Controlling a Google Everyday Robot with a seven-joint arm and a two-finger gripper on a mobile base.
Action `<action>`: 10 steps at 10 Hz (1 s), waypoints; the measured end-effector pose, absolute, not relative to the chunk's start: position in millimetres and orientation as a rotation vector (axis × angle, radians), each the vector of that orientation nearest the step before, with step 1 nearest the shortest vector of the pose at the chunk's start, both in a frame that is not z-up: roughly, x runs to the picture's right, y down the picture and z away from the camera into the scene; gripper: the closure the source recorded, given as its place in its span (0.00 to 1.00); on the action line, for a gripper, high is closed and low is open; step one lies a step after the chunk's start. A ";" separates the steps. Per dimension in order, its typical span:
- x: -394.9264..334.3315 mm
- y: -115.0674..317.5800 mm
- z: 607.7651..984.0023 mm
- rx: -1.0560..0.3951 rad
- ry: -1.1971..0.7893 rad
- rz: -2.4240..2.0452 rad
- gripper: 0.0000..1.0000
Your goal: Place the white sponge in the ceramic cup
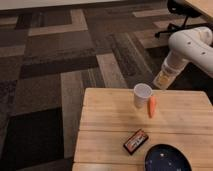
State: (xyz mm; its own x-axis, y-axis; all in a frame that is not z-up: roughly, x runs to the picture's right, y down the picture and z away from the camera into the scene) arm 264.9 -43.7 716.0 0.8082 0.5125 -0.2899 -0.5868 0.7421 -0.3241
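I see the tool (161, 81) above the counter's (110, 131) far edge, right of the ceramic cup (141, 95); its grip state I cannot tell.

The white arm (192, 42) bends down from the right, its gripper (161, 80) held high.

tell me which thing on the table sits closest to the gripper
The ceramic cup: it stands at the table's far edge, just left of the gripper. The carrot lies beside it, slightly nearer the camera; the packet and plate lie further off.
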 end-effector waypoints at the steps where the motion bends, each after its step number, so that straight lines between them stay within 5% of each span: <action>1: 269.4 -42.3 715.2 -0.417 0.194 0.610 0.96; 10: 235.5 -19.5 714.4 -0.440 0.193 0.530 0.96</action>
State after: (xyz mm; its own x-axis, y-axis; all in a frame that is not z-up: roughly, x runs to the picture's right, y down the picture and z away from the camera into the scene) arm 235.5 -19.5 714.4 0.8477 0.4449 -0.2888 -0.5264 0.7728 -0.3545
